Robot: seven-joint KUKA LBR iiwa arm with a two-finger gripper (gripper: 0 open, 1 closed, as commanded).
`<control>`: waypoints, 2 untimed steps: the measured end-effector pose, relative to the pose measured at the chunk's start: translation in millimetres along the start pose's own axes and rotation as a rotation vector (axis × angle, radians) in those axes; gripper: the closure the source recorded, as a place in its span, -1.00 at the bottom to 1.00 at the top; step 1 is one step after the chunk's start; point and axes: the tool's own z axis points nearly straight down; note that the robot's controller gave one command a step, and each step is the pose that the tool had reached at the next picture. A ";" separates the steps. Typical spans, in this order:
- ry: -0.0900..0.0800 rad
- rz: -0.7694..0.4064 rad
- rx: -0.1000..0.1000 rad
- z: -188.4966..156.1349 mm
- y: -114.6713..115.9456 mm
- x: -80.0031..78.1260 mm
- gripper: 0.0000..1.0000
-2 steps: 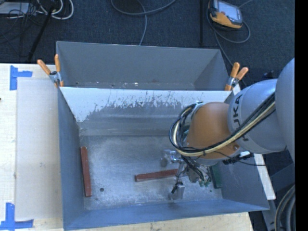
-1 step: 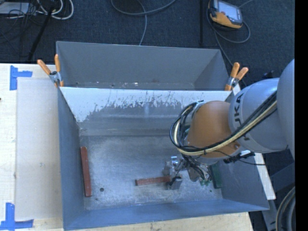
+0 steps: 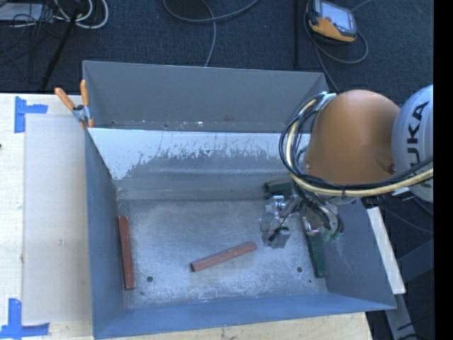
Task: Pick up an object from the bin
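My gripper (image 3: 278, 234) hangs low over the right part of the bin floor, under the orange wrist cover. Just left of it and a little nearer the front lies a reddish-brown stick (image 3: 224, 256), slanted, with its right end close to the gripper. A dark green stick (image 3: 317, 255) lies to the right of the gripper along the foot of the right wall, its upper end hidden by the wrist. Nothing is visible in the gripper.
A second reddish-brown stick (image 3: 126, 252) lies along the foot of the left wall. A small dark green piece (image 3: 277, 187) shows at the back, partly under the arm's cables. The arm and its cables cover the bin's right rear corner.
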 end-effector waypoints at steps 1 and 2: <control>0.018 0.040 -0.002 96.6 91.1 12.9 1.00; 0.010 0.045 0.001 92.6 87.1 10.4 -1.00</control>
